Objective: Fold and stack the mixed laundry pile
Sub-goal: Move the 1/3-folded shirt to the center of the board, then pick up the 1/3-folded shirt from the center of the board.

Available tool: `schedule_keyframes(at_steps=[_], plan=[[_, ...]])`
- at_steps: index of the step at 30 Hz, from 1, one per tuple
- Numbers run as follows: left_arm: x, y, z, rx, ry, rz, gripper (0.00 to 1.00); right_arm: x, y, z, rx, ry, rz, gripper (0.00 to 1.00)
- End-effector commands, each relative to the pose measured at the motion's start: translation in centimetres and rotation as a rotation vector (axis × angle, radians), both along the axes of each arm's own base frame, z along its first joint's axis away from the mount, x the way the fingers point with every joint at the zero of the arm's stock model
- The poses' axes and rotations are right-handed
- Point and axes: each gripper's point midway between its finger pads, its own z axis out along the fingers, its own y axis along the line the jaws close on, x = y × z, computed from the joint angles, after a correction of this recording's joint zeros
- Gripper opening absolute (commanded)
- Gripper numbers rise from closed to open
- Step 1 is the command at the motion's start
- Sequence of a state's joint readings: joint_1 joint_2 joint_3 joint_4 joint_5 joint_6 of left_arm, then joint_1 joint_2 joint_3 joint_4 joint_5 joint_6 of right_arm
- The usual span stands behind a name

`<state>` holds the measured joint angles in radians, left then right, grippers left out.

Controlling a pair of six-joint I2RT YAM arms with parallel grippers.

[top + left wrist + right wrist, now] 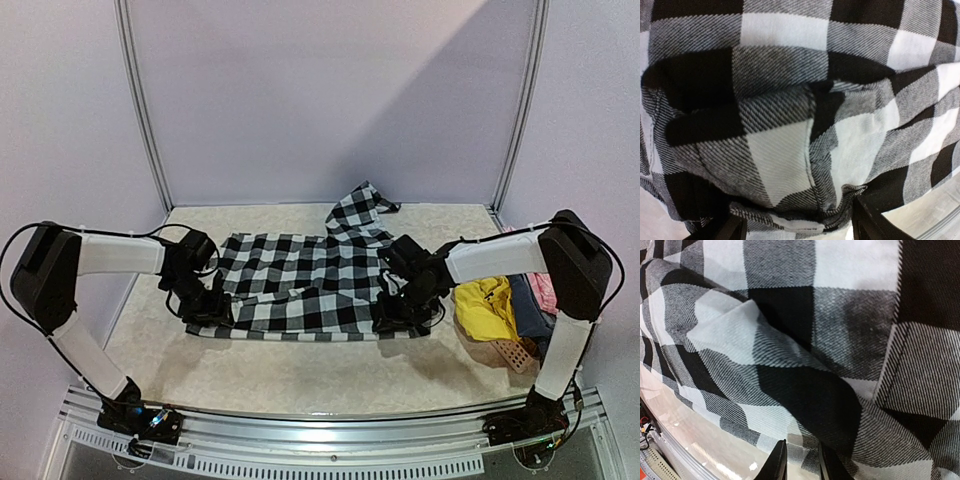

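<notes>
The right jaws are squeezed to a slit, apparently pinching the near hem of the checked shirt (300, 285); the left jaws are spread wide astride that same hem, gripping nothing. The shirt lies flat on the counter (300, 375), long axis left to right, reaching away from both sets, one at each near corner. Only the overhead view shows its loose end poking out at the back, right of middle, and the yellow garment (485, 300) beyond; wrist views give just hem.
</notes>
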<state>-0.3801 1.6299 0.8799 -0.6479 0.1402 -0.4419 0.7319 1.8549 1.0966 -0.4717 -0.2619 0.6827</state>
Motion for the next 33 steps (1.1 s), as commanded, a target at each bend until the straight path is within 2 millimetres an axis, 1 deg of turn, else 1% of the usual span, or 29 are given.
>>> schedule_keyframes(at_steps=[1, 3, 7, 9, 12, 16, 21, 24, 26, 29, 30, 32, 33], plan=[[-4.7, 1.8, -1.6, 0.084, 0.127, 0.028, 0.71, -4.2, -4.3, -2.7, -0.139, 0.14, -0.046, 0.22], [-5.1, 1.7, -1.3, 0.09, 0.12, 0.024, 0.71, -4.8, -4.5, -2.4, -0.129, 0.147, -0.056, 0.22], [-5.0, 1.0, -0.4, 0.073, 0.103, 0.025, 0.71, -5.7, -4.7, -1.5, -0.125, 0.149, -0.042, 0.23], [-4.8, 1.0, 0.2, 0.074, 0.092, 0.029, 0.71, -5.9, -4.6, -0.9, -0.13, 0.149, -0.03, 0.23], [-4.4, 1.0, 1.5, 0.075, 0.063, 0.032, 0.71, -5.7, -4.4, 0.4, -0.134, 0.135, -0.005, 0.23], [-3.8, 1.3, 3.5, 0.092, 0.026, 0.03, 0.71, -5.2, -4.1, 2.9, -0.129, 0.101, 0.022, 0.24], [-2.7, 1.8, 6.7, 0.113, -0.047, 0.031, 0.73, -3.9, -2.9, 7.6, -0.083, 0.018, 0.075, 0.27], [-1.6, 2.5, 9.1, 0.138, -0.122, 0.039, 0.76, -2.5, -2.2, 10.6, -0.058, -0.061, 0.097, 0.28], [-0.6, 2.8, 10.6, 0.139, -0.171, 0.04, 0.78, -0.9, -1.7, 12.4, -0.056, -0.135, 0.093, 0.28], [1.2, 3.4, 12.7, 0.144, -0.237, 0.046, 0.81, 2.3, -1.4, 14.5, -0.083, -0.251, 0.067, 0.32], [1.9, 3.6, 13.3, 0.144, -0.254, 0.049, 0.83, 3.7, -1.2, 15.7, -0.082, -0.295, 0.046, 0.32], [3.7, 3.8, 14.7, 0.143, -0.291, 0.045, 0.87, 6.1, -1.3, 16.5, -0.089, -0.337, 0.01, 0.33], [4.6, 3.8, 15.0, 0.144, -0.296, 0.037, 0.88, 7.3, -1.2, 16.9, -0.084, -0.35, -0.009, 0.33]])
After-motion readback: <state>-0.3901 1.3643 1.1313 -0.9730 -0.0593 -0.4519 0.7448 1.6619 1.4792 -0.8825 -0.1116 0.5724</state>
